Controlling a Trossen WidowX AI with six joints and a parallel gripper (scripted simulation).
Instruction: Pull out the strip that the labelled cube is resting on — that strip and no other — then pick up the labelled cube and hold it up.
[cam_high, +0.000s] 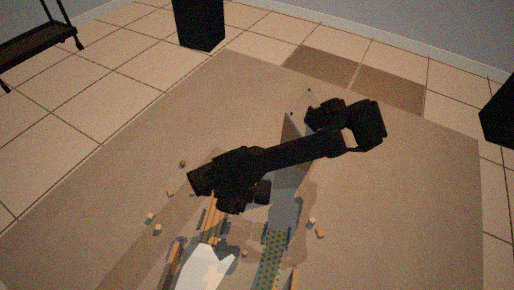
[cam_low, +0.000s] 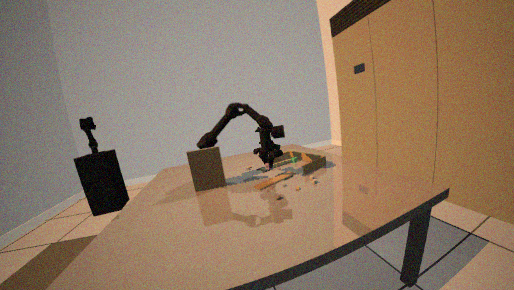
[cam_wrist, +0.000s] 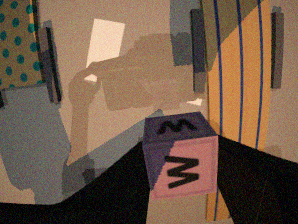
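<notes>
The labelled cube (cam_wrist: 184, 167), pink with a black W on its faces, is between the two black fingers in the wrist view. My gripper (cam_wrist: 176, 145) (cam_low: 268, 165) is shut on it and holds it above the table. An orange strip with dark blue lines (cam_wrist: 240, 95) (cam_high: 213, 220) lies below and to the right of the cube in the wrist view, between two dark rails. A strip with teal dots (cam_wrist: 16, 47) (cam_high: 274, 250) lies at the far left in the wrist view. The cube cannot be made out in the top view.
Several small blocks lie around the strips, two (cam_high: 319, 232) at the right and several (cam_high: 158, 229) at the left. A tan upright box stands to the left of the gripper in the exterior view. A white shape (cam_high: 197, 267) shows at the lower edge of the top view.
</notes>
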